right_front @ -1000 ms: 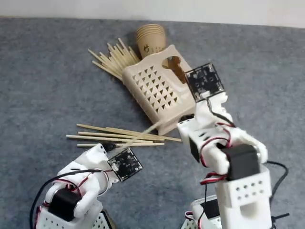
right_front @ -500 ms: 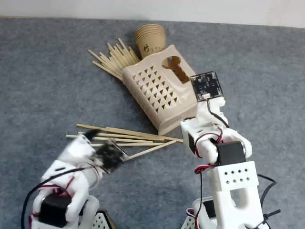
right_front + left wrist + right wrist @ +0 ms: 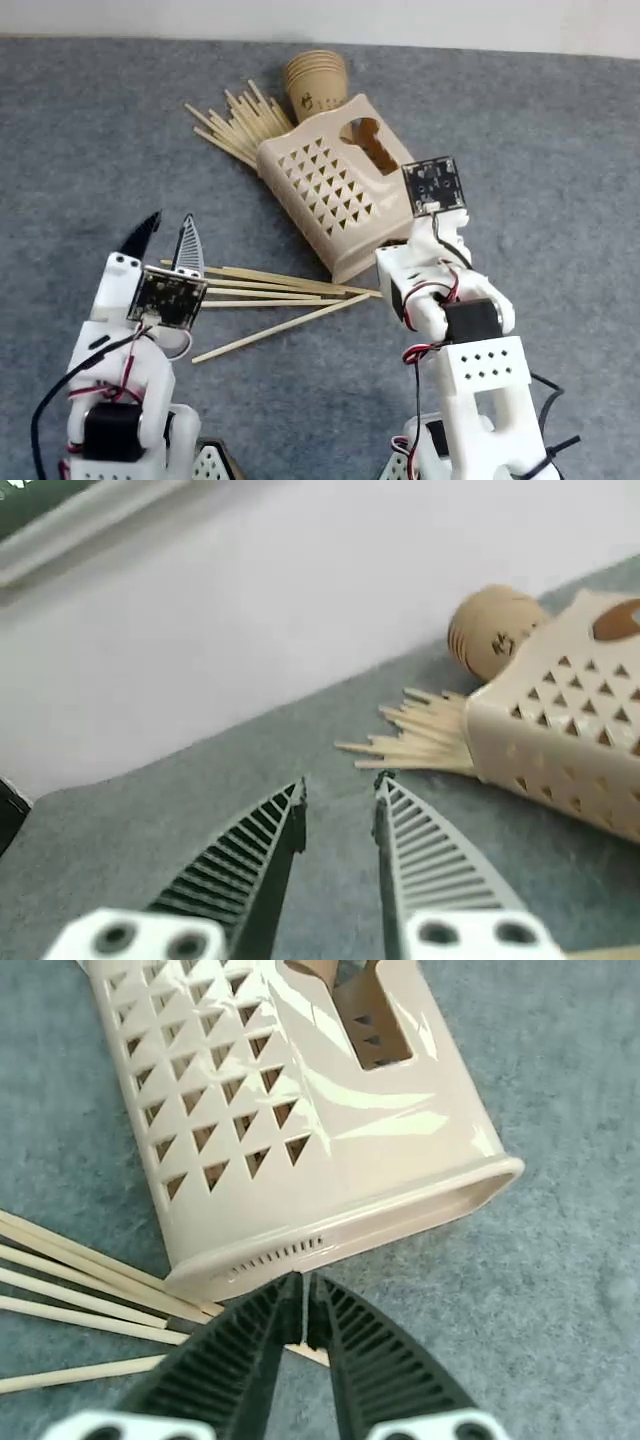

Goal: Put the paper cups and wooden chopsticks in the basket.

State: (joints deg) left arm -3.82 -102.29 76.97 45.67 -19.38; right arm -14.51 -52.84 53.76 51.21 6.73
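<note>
The beige basket lies tipped on its side mid-table. A stack of paper cups lies just beyond it, beside a fan of wooden chopsticks. Several loose chopsticks lie in front of the basket, one of them slanted. My left gripper is open and empty, left of the loose sticks. It points toward the far pile, the cups and the basket. My right gripper is shut at the basket's near rim, above a chopstick end.
Grey carpet covers the table, with free room at the left and far right. A white wall runs along the far edge. Something brown shows through the basket's handle hole.
My left gripper has risen from over the loose chopsticks, swung left and opened; the chopstick it carried now lies slanted on the carpet. The right arm drew back slightly.
</note>
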